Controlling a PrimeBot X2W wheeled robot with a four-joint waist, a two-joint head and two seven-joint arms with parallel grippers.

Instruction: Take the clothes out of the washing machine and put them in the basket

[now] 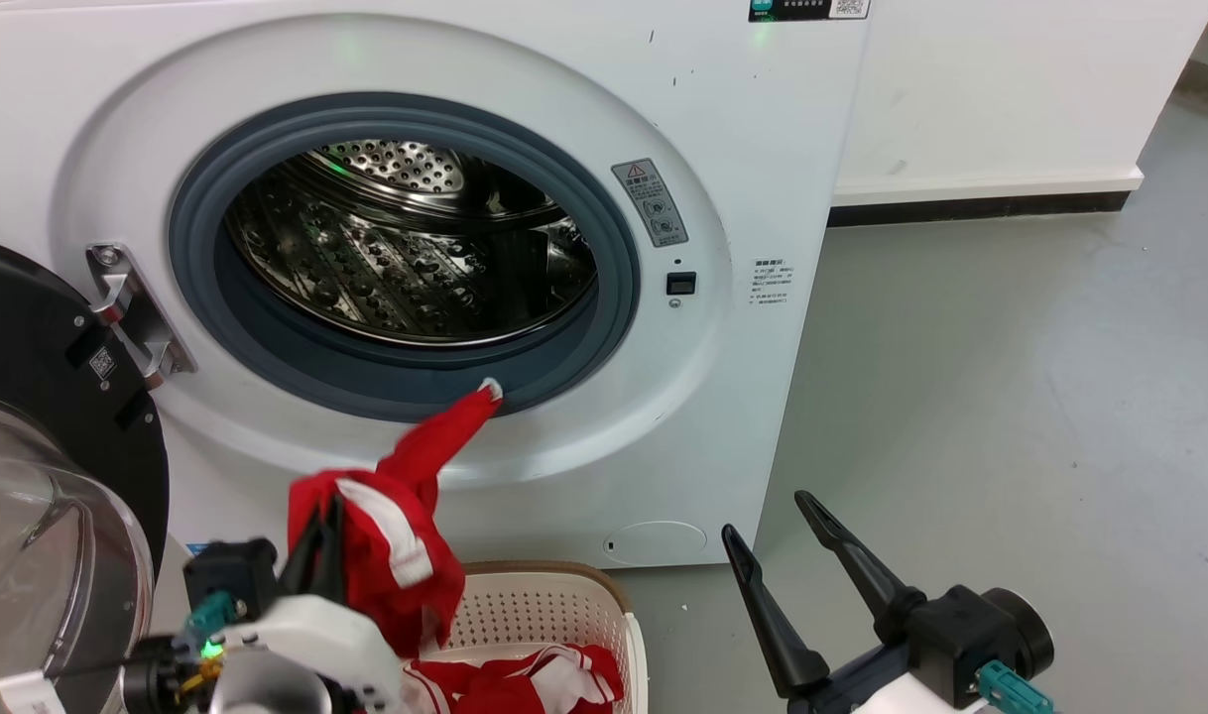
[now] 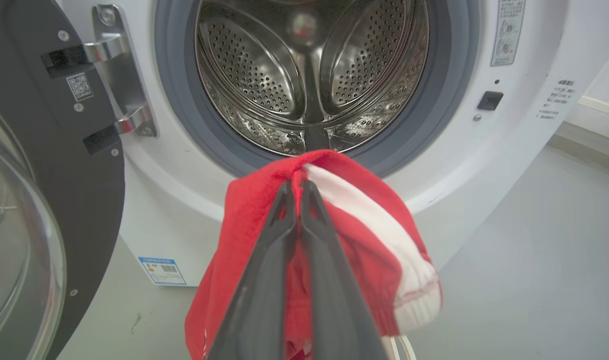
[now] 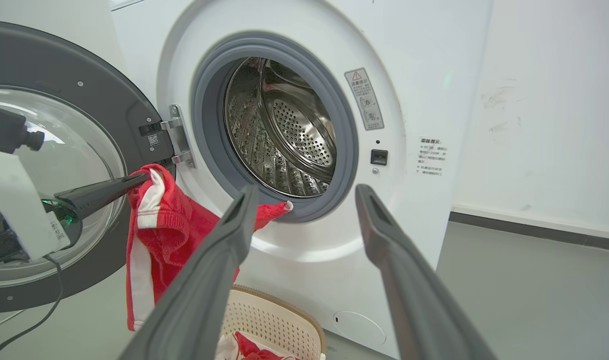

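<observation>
In front of the open washer (image 1: 763, 149), the left hand (image 2: 297, 187) is pinched tight on a fold of a red garment (image 1: 396, 526) with white stripes. The garment hangs above the basket (image 1: 564, 577), in front of the washer. One thin end (image 1: 485, 392) stretches up to the grey seal (image 1: 619, 288) at the bottom of the porthole and touches it. More red cloth (image 1: 535, 684) lies in the basket. The drum (image 1: 406, 258) looks empty where it shows, though the seal hides its lower front. The right hand (image 1: 765, 514) is spread wide and holds nothing, well off to the right over the floor.

The main risk is that trailing end. If it catches on the seal's lip as the arm moves off, the pull could drag the fold out of the pinch, which seems to hold little cloth. Placement is less of a risk: the basket is already below the garment, so the arm mainly needs to draw the end clear and lower it. The door also stands close to the left arm and could be knocked.
</observation>
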